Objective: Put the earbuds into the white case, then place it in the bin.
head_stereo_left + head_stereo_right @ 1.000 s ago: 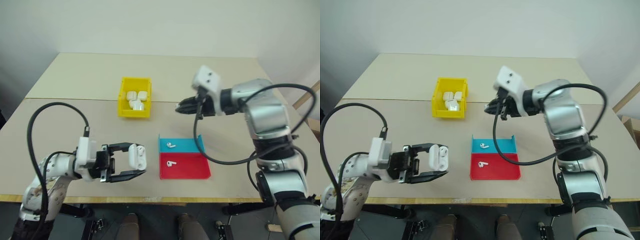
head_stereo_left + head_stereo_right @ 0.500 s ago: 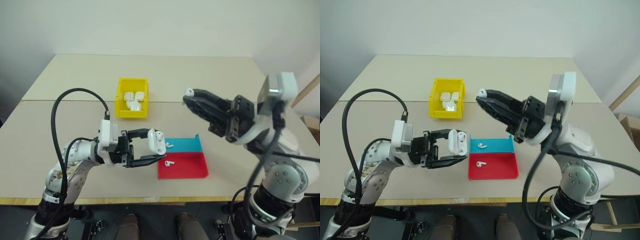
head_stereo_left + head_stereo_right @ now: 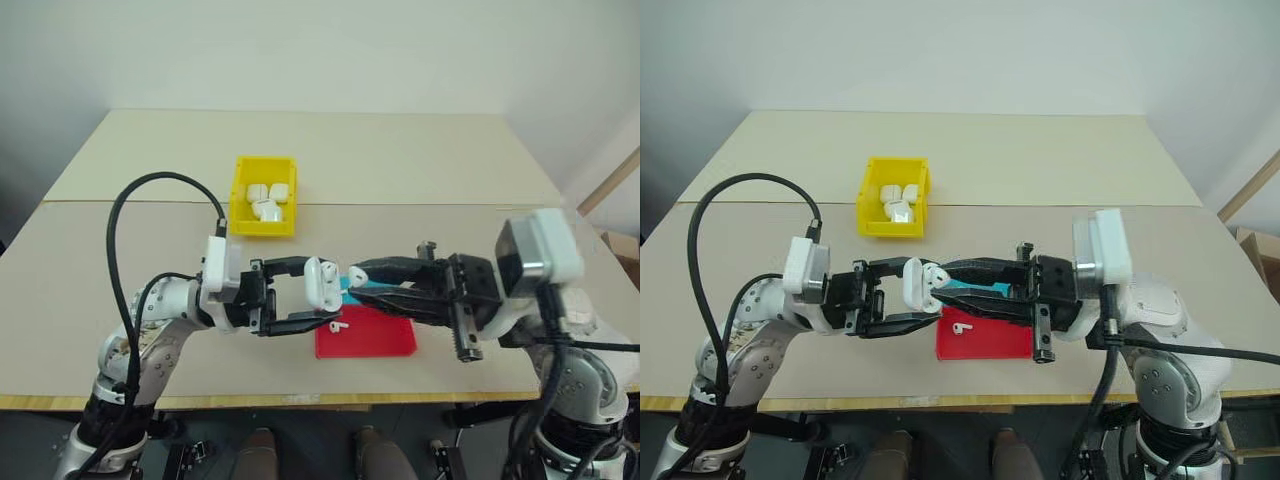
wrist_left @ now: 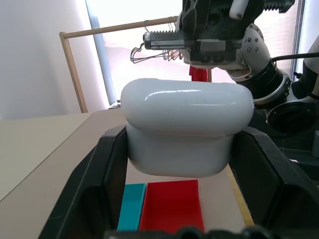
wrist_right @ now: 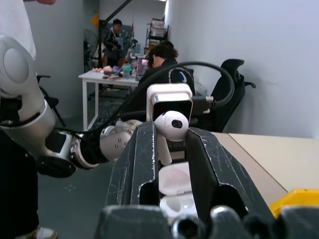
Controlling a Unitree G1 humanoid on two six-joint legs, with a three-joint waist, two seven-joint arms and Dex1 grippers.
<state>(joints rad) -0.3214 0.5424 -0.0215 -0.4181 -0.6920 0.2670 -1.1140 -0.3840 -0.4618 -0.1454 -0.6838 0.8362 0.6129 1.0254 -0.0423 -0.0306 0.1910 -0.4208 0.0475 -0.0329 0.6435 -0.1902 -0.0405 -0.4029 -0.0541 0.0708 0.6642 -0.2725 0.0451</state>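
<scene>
Swinging my right jaws (image 3: 940, 268), clamped on one earbud (image 5: 170, 124), back to the open white case (image 3: 917, 284) gripped in my left jaws (image 3: 930, 291), I judge insertion next.

Two head cameras look forward and down over the table (image 3: 150, 150), sharing almost the same scene. The left wrist camera sits close behind the left gripper (image 4: 179, 164), facing the right gripper (image 4: 219, 30). The right wrist camera sits close behind the right gripper, facing out along its fingers (image 5: 134, 164).
</scene>
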